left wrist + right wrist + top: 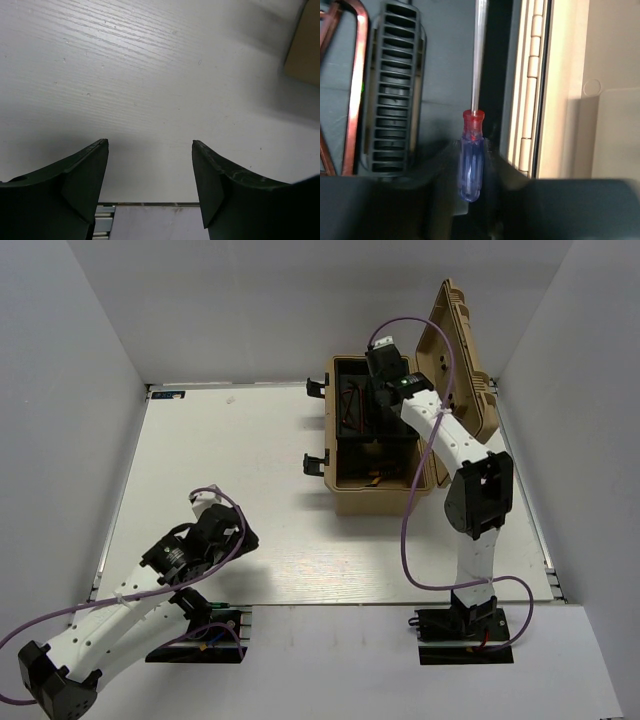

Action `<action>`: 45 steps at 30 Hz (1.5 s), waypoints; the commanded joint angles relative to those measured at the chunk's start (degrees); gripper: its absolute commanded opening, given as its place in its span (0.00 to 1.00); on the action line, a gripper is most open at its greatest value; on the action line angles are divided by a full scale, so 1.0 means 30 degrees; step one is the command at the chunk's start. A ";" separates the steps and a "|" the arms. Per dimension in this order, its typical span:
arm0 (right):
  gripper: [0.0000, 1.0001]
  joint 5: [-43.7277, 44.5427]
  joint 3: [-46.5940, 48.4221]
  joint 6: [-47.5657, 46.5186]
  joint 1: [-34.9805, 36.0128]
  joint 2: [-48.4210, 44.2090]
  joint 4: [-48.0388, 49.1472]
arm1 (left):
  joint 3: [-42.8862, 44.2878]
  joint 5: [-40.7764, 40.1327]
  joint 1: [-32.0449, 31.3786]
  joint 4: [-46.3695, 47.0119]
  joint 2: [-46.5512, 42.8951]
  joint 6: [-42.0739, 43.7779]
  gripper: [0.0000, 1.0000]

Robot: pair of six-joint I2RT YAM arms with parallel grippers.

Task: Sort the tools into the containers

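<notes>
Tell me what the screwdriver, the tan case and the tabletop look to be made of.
Screwdriver: see-through blue handle with red collar, likely plastic; bright glossy shaft, likely steel. Case: matt tan, moulded ribs and hinge knuckles, likely plastic. Tabletop: matt white with fine grain lines, perhaps painted wood or laminate.

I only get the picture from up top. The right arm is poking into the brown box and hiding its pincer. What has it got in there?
Observer: The right pincer is closed on a screwdriver with a see-through blue handle and a red collar.
Operator: What's next to it?
Observer: To its left in the right wrist view there is a dark slatted piece, with a reddish metal loop further left.
Operator: Is the other pincer holding a tool too?
Observer: No. The left pincer is open, with only bare table between its fingers.
</notes>
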 commanded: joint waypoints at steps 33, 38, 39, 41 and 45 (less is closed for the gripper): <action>0.34 -2.4312 -0.5166 -0.0672 0.9559 -0.1941 0.0287 | 0.5272 -0.0012 0.0036 0.4589 -1.2468 1.1415 0.83; 0.49 -2.1861 -0.1999 -0.0175 1.2575 0.1486 -0.0476 | 0.5272 0.0637 0.0036 0.4237 -1.1650 1.1415 0.84; 0.50 -2.1560 -0.1155 -0.0260 1.2902 0.2099 -0.0710 | 0.5272 0.0811 0.0036 0.4237 -1.1648 1.1589 0.84; 0.50 -2.0886 0.0081 -0.0086 1.3895 0.3039 -0.0945 | 0.5098 0.0812 0.0036 0.4704 -1.1648 1.1590 0.84; 0.53 -1.8724 0.2131 -0.0377 1.5596 0.4475 -0.1181 | 0.4920 0.1191 0.0036 0.4882 -1.1443 1.1590 0.84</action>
